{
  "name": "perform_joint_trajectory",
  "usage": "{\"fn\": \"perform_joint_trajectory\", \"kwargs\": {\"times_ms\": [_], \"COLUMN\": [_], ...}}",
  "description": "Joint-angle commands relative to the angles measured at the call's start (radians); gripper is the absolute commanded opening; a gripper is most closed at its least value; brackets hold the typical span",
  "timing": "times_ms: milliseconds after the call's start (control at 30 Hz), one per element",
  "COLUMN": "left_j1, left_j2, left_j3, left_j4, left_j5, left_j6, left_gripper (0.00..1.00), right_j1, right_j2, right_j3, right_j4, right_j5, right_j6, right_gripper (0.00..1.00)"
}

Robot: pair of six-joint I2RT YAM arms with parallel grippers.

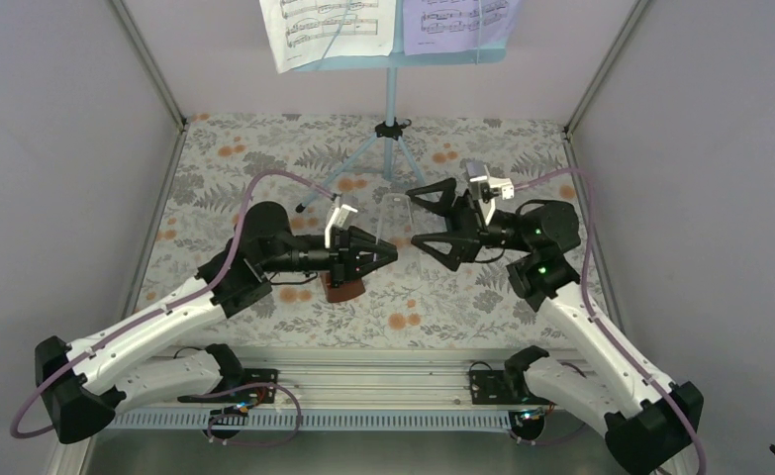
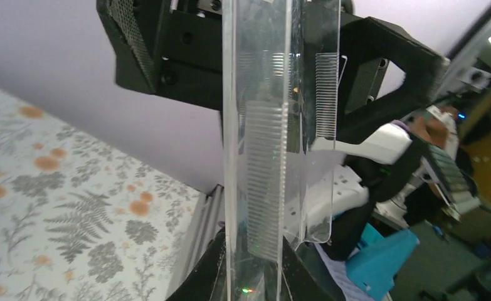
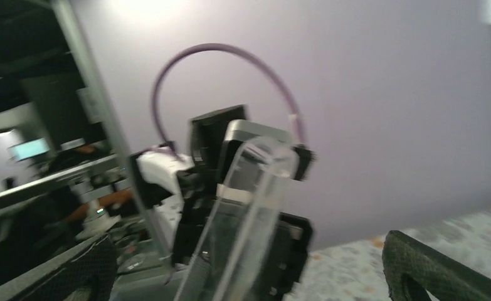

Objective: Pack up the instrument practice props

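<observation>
Left gripper [image 1: 387,253] is clamped on a clear, finely lined plastic cover [image 1: 395,211] held upright mid-table, right gripper [image 1: 413,215] gaping wide beside it, reddish-brown metronome [image 1: 343,289] partly hidden beneath, light-blue music stand [image 1: 391,99] and printed pages [image 1: 329,30] cut off at the far edge.

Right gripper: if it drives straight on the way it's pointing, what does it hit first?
The clear plastic cover held in the left gripper. It sits dead ahead of the right gripper, whose jaws stand open. The gap is hard to judge.
</observation>
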Motion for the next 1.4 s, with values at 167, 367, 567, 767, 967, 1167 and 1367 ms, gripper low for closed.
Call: {"fn": "perform_joint_trajectory", "kwargs": {"times_ms": [167,367,567,767,967,1167,1367], "left_j1": [0.006,0.005,0.004,0.004,0.002,0.002,0.002], "left_j2": [-0.009,-0.013,-0.017,-0.026,-0.02,-0.016,-0.022], "left_j3": [0.07,0.079,0.072,0.072,0.072,0.071,0.071], "left_j4": [0.093,0.091,0.133,0.146,0.154,0.15,0.142], "left_j5": [0.238,0.27,0.323,0.35,0.374,0.388,0.381], "left_j6": [0.036,0.041,0.029,0.033,0.031,0.039,0.044], "left_gripper": [0.11,0.11,0.11,0.11,0.11,0.11,0.11], "right_j1": [0.152,0.215,0.26,0.28,0.295,0.31,0.327], "right_j2": [0.108,0.158,0.191,0.205,0.223,0.242,0.242], "right_j3": [0.141,0.176,0.23,0.249,0.251,0.253,0.253], "right_j4": [0.232,0.37,0.375,0.395,0.488,0.569,0.583], "right_j5": [-0.187,-0.254,-0.302,-0.321,-0.334,-0.346,-0.351], "right_j6": [0.068,0.155,0.178,0.213,0.29,0.365,0.385], "right_gripper": [1.0,0.96,0.92,0.78,0.64,0.57,0.44]}}
